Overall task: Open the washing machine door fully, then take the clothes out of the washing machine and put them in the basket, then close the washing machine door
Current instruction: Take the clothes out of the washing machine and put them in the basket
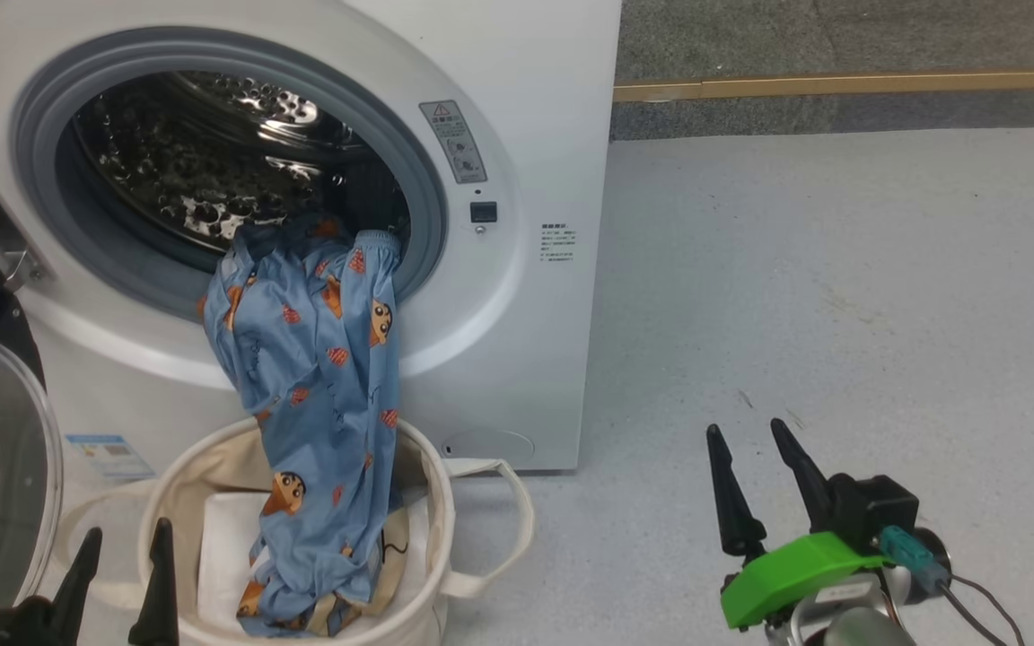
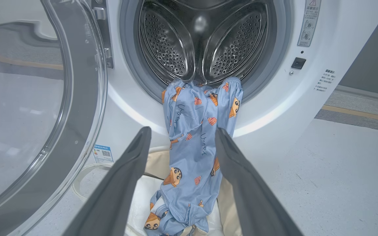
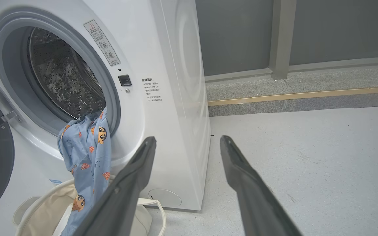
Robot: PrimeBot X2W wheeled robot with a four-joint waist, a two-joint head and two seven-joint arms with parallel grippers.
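The left gripper [image 1: 129, 536] stands wide apart and holds nothing, just before the basket [image 1: 442, 538]. The right gripper [image 1: 744, 431] is released and empty too, well apart over the floor [image 1: 840, 269]. The clothes [image 1: 319, 359] hang from the mouth of the washing machine [image 1: 526, 90] down into the basket, with the top end lying on the grey seal [image 1: 427, 224]. If the door [image 2: 80, 108] closes now, I think it traps the cloth. A low grasp may only gather slack, and a fast pull could tip the light basket.
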